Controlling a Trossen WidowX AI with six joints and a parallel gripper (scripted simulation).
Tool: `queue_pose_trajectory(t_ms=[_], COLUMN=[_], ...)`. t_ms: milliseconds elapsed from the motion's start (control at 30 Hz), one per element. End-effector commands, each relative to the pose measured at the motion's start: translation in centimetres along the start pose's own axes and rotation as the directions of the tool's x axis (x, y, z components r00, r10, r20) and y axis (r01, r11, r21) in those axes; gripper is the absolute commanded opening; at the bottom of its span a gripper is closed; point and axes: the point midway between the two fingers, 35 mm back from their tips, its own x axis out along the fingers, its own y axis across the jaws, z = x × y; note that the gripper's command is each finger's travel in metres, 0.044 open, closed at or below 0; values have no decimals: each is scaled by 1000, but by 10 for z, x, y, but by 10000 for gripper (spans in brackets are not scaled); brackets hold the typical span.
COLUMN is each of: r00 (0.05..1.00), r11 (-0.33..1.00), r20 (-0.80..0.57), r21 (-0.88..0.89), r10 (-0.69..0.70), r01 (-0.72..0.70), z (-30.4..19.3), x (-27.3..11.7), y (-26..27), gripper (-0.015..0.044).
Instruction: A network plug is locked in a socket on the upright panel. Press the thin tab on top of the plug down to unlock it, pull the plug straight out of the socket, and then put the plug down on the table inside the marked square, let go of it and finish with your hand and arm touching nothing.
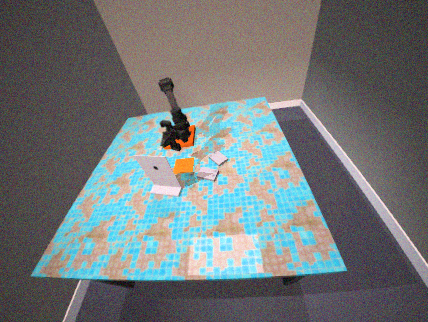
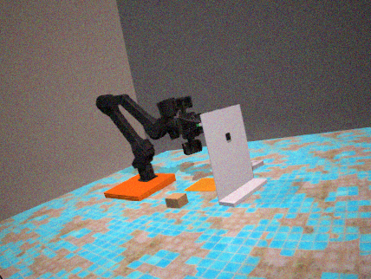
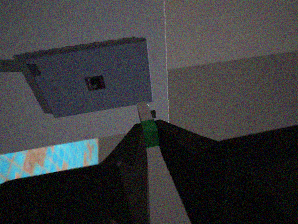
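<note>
Plug: the green plug [image 3: 151, 134] sits between the fingertips, its pale end projecting beyond them toward the panel [image 1: 157, 171] [image 2: 227, 152] [image 3: 30, 107].
Gripper: the gripper [image 2: 197, 126] [image 3: 148, 128] clenches the plug, apart from the socket [image 3: 95, 83].
Room: a visible gap separates plug and socket; the orange square [image 1: 184, 165] [image 2: 202, 185] lies beside the panel's foot.
Axis: lengthwise, out from the fingertips.

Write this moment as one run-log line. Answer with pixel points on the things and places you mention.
gripper [image 1: 172, 145] [image 2: 200, 130] [image 3: 148, 128]: shut on green plug [image 3: 151, 133] | plug: out of socket [image 3: 95, 82] | orange square [image 1: 184, 165] [image 2: 202, 185]: plug not on it | next: likely lower plug there
</note>
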Motion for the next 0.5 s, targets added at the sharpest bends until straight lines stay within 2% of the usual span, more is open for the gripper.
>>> queue_pose_trajectory(t_ms=[0, 267, 467], r00=[1000, 1000, 997], r11=[1000, 1000, 996], r20=[-6, -4, 48], r21=[2, -1, -63], r10=[-7, -4, 68], r01=[7, 4, -65], z=[-2, -5, 3], x=[-1, -5, 1], y=[-8, -14, -3], gripper=[0, 0, 0])
